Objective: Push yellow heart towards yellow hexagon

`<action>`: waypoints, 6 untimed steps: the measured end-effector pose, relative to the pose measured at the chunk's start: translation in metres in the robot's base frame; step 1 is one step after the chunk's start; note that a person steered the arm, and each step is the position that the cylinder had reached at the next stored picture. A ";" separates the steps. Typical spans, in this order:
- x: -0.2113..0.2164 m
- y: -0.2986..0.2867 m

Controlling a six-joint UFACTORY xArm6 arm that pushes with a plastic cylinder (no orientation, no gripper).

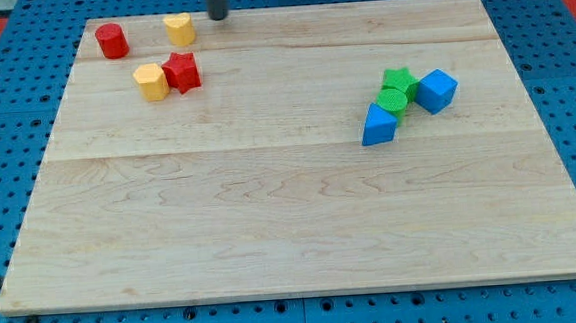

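The yellow heart [180,29] lies near the top left of the wooden board. The yellow hexagon [150,81] lies below and slightly left of it, touching a red star [182,72] on its right. My tip [217,16] is at the view's top, just to the right of the yellow heart, with a small gap between them. The rod comes down from the view's top edge.
A red cylinder [111,40] stands left of the heart. At the right, a green star [399,79], a green cylinder [392,99], a blue cube [436,90] and a blue wedge-like block [378,124] cluster together. The board's top edge [359,4] is close behind the tip.
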State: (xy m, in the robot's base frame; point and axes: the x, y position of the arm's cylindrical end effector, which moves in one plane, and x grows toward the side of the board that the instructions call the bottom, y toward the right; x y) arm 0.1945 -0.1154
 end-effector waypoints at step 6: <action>0.036 -0.007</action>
State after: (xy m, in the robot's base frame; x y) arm 0.2309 -0.1227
